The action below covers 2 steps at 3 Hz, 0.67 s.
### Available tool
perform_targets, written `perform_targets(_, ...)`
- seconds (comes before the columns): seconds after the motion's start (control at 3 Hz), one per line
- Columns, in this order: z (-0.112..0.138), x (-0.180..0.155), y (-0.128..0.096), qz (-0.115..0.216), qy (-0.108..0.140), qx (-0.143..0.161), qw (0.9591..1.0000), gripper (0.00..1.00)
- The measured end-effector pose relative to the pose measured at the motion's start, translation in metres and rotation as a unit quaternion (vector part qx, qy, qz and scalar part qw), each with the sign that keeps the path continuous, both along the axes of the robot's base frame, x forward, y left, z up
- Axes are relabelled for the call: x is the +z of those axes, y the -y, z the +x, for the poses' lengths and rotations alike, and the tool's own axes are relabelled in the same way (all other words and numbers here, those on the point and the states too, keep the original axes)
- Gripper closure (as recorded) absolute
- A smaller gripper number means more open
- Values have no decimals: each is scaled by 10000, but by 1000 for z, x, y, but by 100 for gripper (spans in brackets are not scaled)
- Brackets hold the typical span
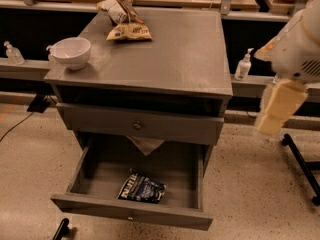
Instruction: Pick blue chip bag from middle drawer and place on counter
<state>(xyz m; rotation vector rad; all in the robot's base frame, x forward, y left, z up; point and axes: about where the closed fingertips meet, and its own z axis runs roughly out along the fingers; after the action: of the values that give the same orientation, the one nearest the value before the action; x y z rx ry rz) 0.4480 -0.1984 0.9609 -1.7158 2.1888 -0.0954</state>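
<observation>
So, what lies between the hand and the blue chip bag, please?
Camera view: the drawer's right wall separates the bag from the hand, right of the cabinet.

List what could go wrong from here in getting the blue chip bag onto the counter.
The gripper hangs right of the counter, away from the blue chip bag lying flat in the middle drawer; reaching in could clip the shut drawer above. A flat, crinkly bag may slip. The white bowl and snack bags crowd the counter's left and back.
</observation>
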Motion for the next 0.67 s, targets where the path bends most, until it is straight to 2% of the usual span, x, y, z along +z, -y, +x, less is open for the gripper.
perform_targets(0.33,14,-53,-39,0,168,335,9993,0)
perform_targets(0.67,27,-61,-51,125,368,416,9984,0)
